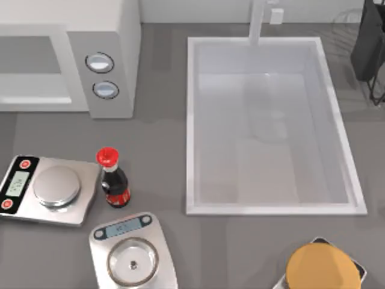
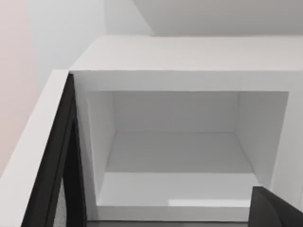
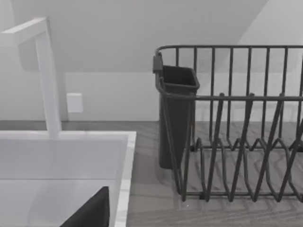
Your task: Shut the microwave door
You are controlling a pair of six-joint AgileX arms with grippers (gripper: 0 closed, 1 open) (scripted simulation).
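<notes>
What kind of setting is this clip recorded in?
Most likely a rendered kitchen counter: a microwave with its door open, a white sink with a tap, and a dark dish rack beside the sink.

Left arm fingers [image 2: 277, 208] dark, partly seen; right arm fingers [image 3: 90, 213] likewise.

Microwave [image 1: 102, 36], upper left: white body, grey recess, two silver-rimmed dials [image 1: 100, 62] with pale blue faces. Its door [image 2: 57, 156]: white edge, black inner face. Bottle [image 1: 113, 183]: dark, red cap and label. Scales [image 1: 48, 189], lower left: steel grey, red buttons. Sink [image 1: 271, 48]: white. Dish rack [image 3: 236, 142]: dark grey wire. Countertop [image 1: 162, 150]: grey.
</notes>
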